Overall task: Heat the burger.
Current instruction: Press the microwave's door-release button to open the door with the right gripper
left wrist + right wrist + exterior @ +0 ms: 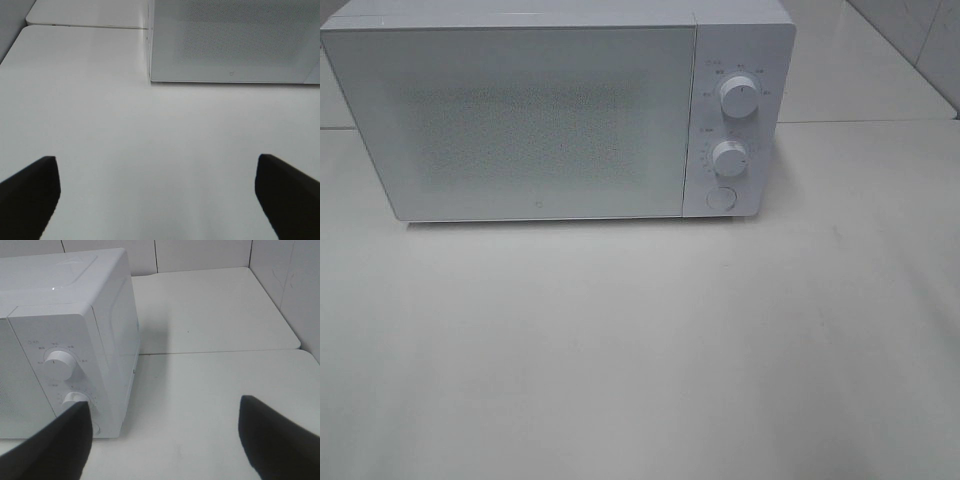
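We find the microwave shut on the surface, the left claw and right claw both spread apart, empty, poised short of it, presumably to work door or knobs; the burger is nowhere in view.

So the microwave is a plain white box sitting upright toward the back of the pale table, front facing the high camera. Its door is fully shut, flush with the front. The speckled grey window in it is too cloudy to see through, so I can't tell where the burger is. The control strip is on the right end of the front: upper knob, lower knob right under it, then a round button at the bottom. All white, tiny markings around the knobs, too small to read.
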